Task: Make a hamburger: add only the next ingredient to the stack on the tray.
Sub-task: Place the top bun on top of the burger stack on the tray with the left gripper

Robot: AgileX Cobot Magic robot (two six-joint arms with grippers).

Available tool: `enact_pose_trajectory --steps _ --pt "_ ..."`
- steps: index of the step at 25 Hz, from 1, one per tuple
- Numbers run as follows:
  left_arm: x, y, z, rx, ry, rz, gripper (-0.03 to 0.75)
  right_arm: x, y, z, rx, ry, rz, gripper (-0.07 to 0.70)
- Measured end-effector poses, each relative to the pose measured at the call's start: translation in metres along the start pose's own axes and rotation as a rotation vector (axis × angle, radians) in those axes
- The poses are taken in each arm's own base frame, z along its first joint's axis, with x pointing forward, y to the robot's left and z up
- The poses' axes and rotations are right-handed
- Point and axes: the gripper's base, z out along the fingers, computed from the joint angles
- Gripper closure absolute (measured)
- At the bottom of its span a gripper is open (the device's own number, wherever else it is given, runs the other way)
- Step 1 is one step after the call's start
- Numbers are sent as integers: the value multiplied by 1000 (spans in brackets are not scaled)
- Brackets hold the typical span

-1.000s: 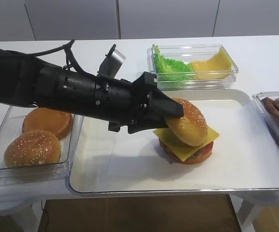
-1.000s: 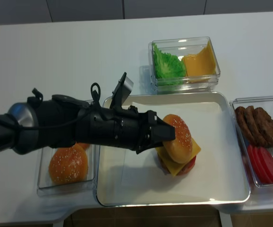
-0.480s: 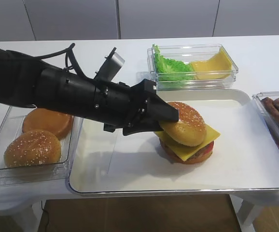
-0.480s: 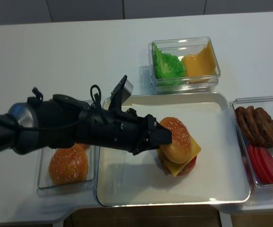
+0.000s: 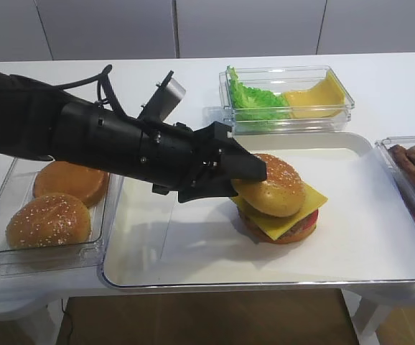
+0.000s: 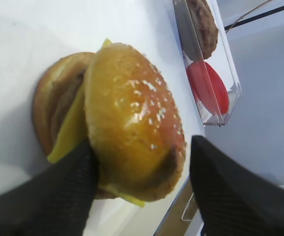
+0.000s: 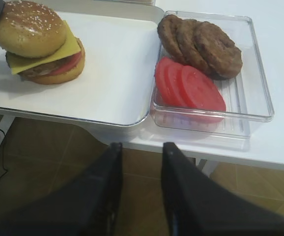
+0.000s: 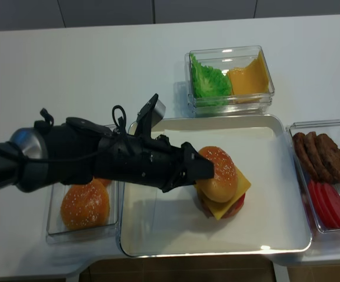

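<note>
The sesame-seeded bun top lies on the stack's yellow cheese slice, a little tilted, in the middle of the cream tray. My left gripper reaches in from the left and straddles the bun top. In the left wrist view one finger touches its side, while the other finger stands clear of it with a gap, so the jaws are open. My right gripper hangs below the table's front edge, its fingers a little apart with nothing between them. The hamburger sits far to its upper left.
A clear box at the left holds another seeded bun and a smooth bun. A box behind the tray holds lettuce and cheese slices. On the right a box holds patties and tomato slices.
The left gripper lowered the tilted bun top onto the cheese and widened its jaws. One finger has come off the bun. The right arm has not moved.
</note>
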Motion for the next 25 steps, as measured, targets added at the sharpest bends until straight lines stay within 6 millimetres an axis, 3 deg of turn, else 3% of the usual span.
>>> enact_pose_trajectory --steps 25 --pt "2 2 0 -18 26 20 260 0 0 0 0 0 2 423"
